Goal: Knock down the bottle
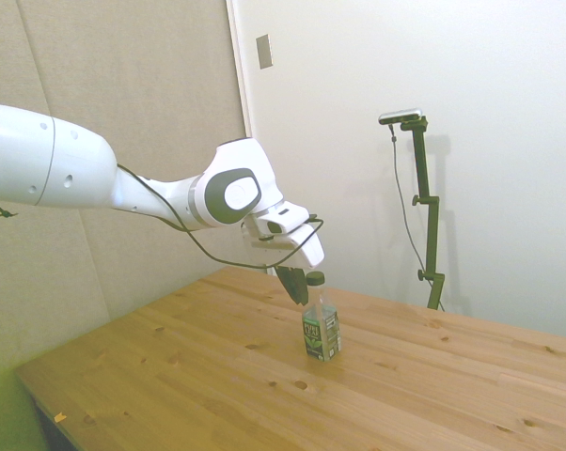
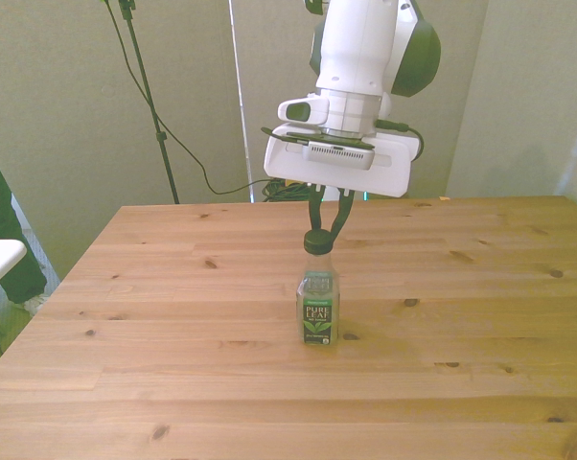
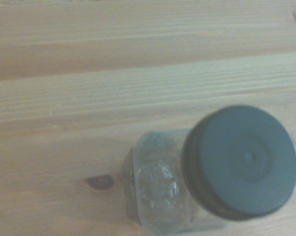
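bottle (image 2: 319,305) stood upright near the middle of the wooden surface (image 2: 480,316), dark cap (image 3: 240,161) on, green label facing the front camera | gripper (image 2: 329,222) hung just above and behind the cap; we saw its fingers (image 1: 292,284) narrowly parted, converging at the tips, gripping nothing | white arm (image 1: 95,178) reached in from the side view's left

A robotics lab. A white robot arm (image 1: 76,174) reaches over a bare wooden desk (image 2: 173,383). Plain padded wall panels (image 1: 123,85) and loose cables (image 2: 188,158) surround it.
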Available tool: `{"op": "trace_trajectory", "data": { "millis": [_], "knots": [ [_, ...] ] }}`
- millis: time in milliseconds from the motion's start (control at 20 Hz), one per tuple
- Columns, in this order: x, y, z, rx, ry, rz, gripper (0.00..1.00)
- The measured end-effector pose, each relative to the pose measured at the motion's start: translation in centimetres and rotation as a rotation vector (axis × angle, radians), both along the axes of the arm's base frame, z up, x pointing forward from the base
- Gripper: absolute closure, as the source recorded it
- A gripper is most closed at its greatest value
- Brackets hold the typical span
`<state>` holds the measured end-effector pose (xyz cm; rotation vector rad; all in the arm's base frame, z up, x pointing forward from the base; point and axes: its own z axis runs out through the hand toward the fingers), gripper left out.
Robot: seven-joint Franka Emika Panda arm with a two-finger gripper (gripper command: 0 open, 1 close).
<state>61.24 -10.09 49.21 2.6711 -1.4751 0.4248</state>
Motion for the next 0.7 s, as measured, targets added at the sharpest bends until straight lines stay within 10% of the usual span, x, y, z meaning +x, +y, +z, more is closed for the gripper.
{"op": "trace_trajectory", "data": {
  "millis": [700],
  "knots": [
    [9.2, -0.8, -3.0, -0.018, -0.078, -0.088, 1.0]
  ]
}}
